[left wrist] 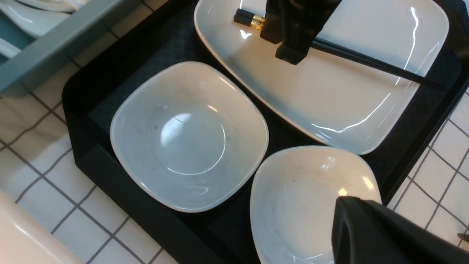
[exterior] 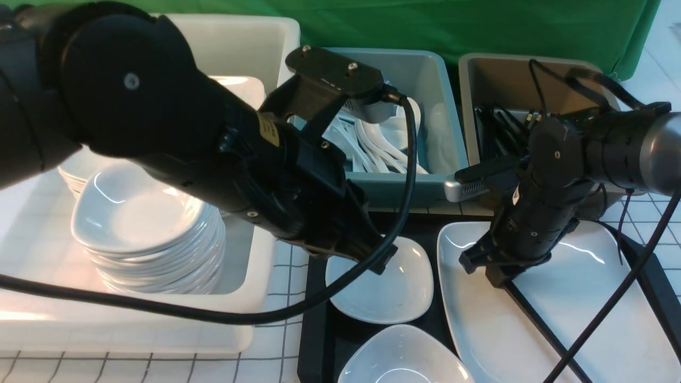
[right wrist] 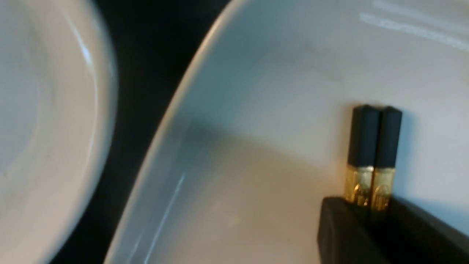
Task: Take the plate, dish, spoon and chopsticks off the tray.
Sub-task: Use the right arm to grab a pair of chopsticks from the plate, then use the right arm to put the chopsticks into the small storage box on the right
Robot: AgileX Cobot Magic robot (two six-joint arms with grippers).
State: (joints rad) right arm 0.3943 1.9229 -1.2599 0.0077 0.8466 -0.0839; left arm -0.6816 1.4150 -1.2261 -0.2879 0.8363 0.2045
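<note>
The black tray point(exterior: 314, 319) point(left wrist: 77, 106) holds the big white plate point(exterior: 585, 319) point(left wrist: 329, 91) point(right wrist: 274, 110) and two small white dishes point(exterior: 388, 292) point(exterior: 404, 356) point(left wrist: 188, 135) point(left wrist: 300, 205). The black chopsticks point(exterior: 537, 321) point(left wrist: 366, 59) point(right wrist: 373, 139) lie on the plate. My right gripper point(exterior: 492, 271) point(left wrist: 289, 47) point(right wrist: 368, 211) is shut on them near their gold-banded ends. My left gripper point(exterior: 380, 260) point(left wrist: 342, 201) hovers shut and empty over the dishes. No spoon shows on the tray.
A white tub point(exterior: 133, 330) at the left holds stacks of dishes point(exterior: 149, 223). Behind the tray, a teal tub point(exterior: 425, 175) holds several white spoons point(exterior: 372, 143), and a brown tub point(exterior: 505, 80) holds black chopsticks point(exterior: 495, 133). Cables cross the plate.
</note>
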